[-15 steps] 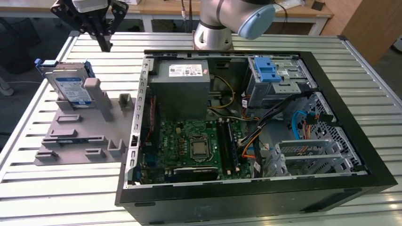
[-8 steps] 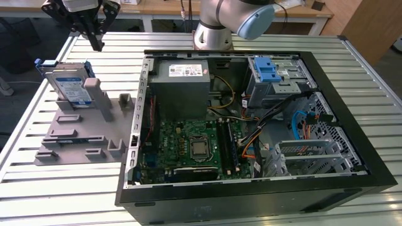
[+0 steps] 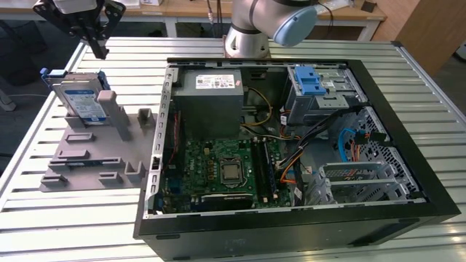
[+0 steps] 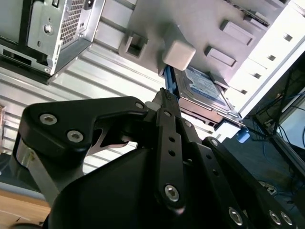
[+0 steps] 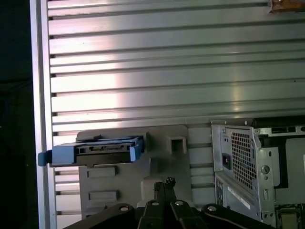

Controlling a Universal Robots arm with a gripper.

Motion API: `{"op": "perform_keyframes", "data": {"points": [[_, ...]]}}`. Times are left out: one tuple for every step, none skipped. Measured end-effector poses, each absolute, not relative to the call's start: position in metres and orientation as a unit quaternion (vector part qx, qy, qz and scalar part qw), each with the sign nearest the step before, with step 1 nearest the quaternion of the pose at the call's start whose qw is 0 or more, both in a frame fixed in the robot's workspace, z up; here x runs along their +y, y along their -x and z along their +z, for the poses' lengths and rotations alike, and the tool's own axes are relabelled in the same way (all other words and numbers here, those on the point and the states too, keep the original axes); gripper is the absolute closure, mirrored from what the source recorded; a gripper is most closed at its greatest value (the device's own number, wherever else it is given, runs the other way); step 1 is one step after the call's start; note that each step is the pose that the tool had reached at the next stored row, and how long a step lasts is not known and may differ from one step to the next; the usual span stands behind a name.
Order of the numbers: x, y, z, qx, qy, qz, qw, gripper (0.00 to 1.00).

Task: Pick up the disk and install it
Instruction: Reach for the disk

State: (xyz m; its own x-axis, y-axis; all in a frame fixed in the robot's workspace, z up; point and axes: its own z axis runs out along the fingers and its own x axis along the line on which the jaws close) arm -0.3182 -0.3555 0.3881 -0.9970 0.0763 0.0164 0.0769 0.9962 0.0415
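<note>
The open black computer case (image 3: 291, 234) lies nearest on the ribbed aluminium tabletop (image 3: 73, 229). Just beside it, at the exterior view's left, is a flat grey holder plate (image 3: 102, 147). The disk (image 3: 78, 101), silver in a blue plastic frame, stands on edge at the plate's far end, with open room above. Farther off and higher, the end effector (image 3: 100, 52) hangs clear of the disk, its fingers together and empty.

Even, bright room light fills the exterior view, though the open computer case (image 3: 407, 218) stays dim inside. In both wrist views the slatted table (image 5: 167, 95) (image 4: 286, 28) returns broad white glare. The gripper (image 4: 164, 95) looms dark and shadowed.
</note>
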Motion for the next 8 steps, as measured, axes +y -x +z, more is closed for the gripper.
{"op": "perform_keyframes", "data": {"points": [[-0.355, 0.32, 0.388, -0.999, 0.038, -0.021, 0.008, 0.89], [-0.355, 0.322, 0.388, -0.999, 0.038, -0.021, 0.008, 0.89], [-0.355, 0.324, 0.388, -0.999, 0.038, -0.021, 0.008, 0.89], [-0.354, 0.327, 0.388, -0.999, 0.038, -0.021, 0.009, 0.89], [-0.354, 0.329, 0.388, -0.999, 0.038, -0.021, 0.009, 0.89], [-0.353, 0.331, 0.387, -0.999, 0.038, -0.021, 0.009, 0.89], [-0.353, 0.333, 0.387, -0.999, 0.038, -0.021, 0.01, 0.89], [-0.353, 0.335, 0.387, -0.999, 0.038, -0.021, 0.01, 0.89]]}}
